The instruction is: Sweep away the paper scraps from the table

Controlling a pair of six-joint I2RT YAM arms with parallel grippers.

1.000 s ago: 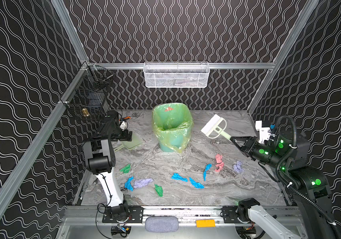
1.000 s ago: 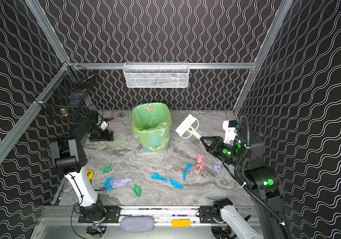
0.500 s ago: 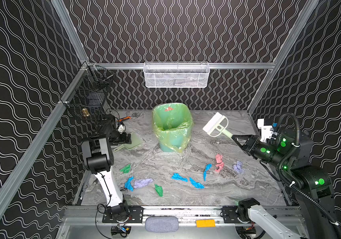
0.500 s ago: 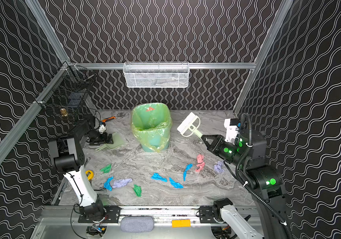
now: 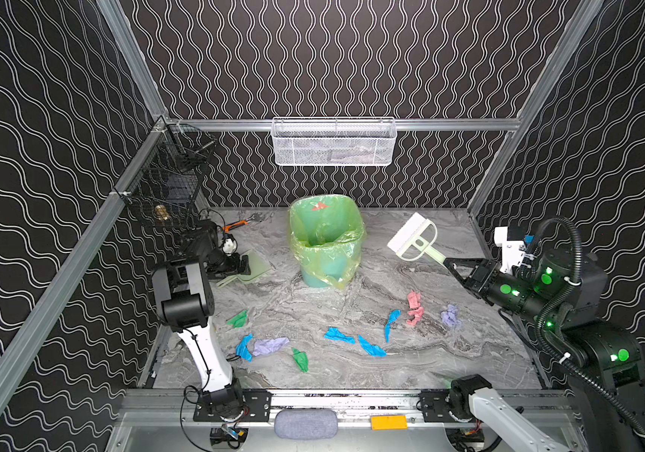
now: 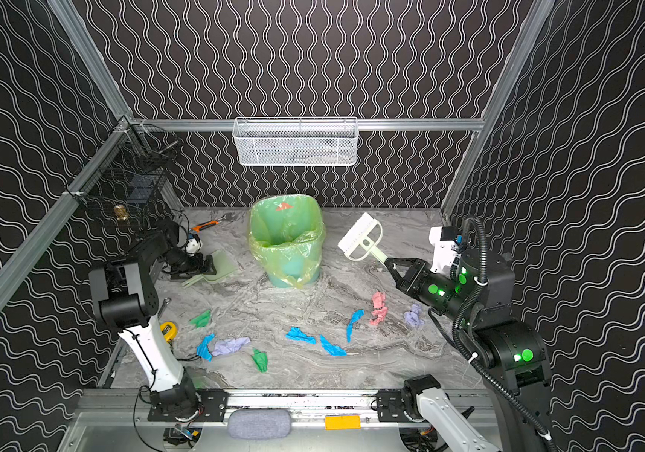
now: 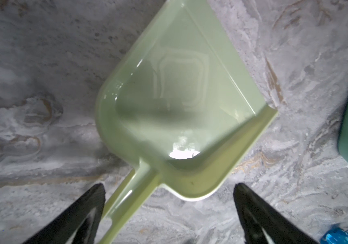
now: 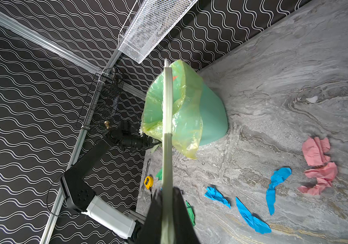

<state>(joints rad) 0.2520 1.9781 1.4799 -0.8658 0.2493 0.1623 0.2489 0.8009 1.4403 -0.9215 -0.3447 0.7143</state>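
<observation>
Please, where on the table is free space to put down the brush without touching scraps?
Bare table lies at the back right, between the bin and the right wall. A free strip runs along the front rail, right of the green scrap. Crowded: the paper scraps across the middle, and around the dustpan, back left.

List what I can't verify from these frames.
- Wire basket contents, both top views: mesh obscures them.
- Dustpan handle end, left wrist view: cut by the frame edge.
- Red item in the bin, both top views: too small.
- Brush bristles, right wrist view: seen edge-on.
- Left gripper touching the dustpan? Blurred close-up, unclear.
</observation>
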